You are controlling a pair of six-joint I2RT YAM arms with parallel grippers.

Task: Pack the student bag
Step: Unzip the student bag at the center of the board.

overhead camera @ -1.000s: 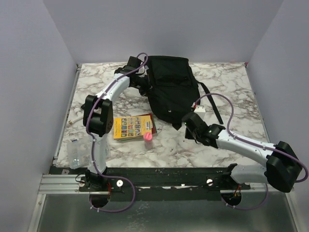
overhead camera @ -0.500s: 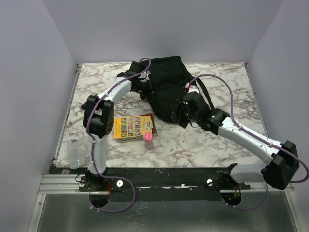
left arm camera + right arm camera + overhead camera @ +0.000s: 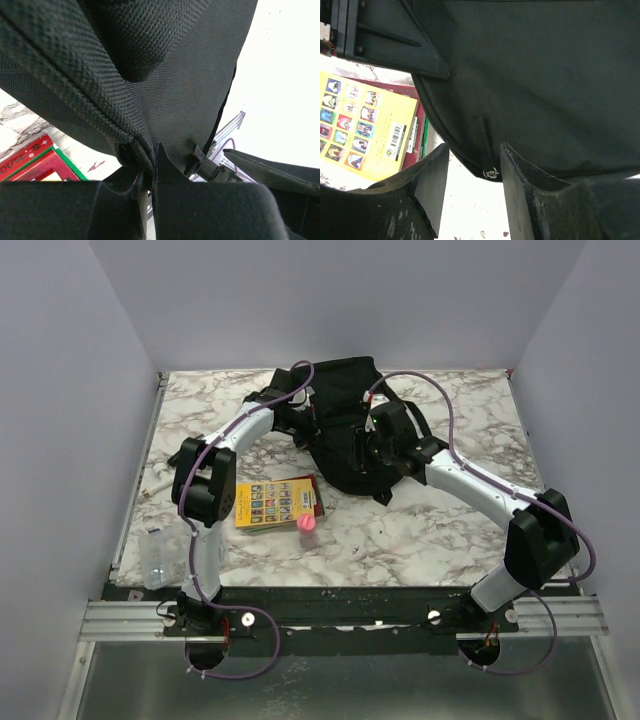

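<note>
The student bag (image 3: pixel 340 425) is a soft black backpack lying at the back middle of the table. My left gripper (image 3: pixel 302 422) is at its left side, and in the left wrist view this gripper (image 3: pixel 148 165) is shut on a ridged seam of the bag's fabric (image 3: pixel 165 75), which hangs lifted above it. My right gripper (image 3: pixel 368 456) is over the bag's near edge. In the right wrist view it (image 3: pixel 474 150) stands open, with the bag's zip line and a small metal zip pull (image 3: pixel 491 173) between its fingers (image 3: pixel 432 180), untouched.
A yellow picture book (image 3: pixel 270 502) lies on a red book in front of the bag's left side, with a pink-capped bottle (image 3: pixel 307 530) at its near corner. A clear plastic item (image 3: pixel 158 555) sits at the table's left front edge. Walls enclose three sides.
My right arm has swung from the table in front of the bag up to the bag's near edge, and its jaws have opened. The left gripper keeps its hold; the bag has bunched slightly.
</note>
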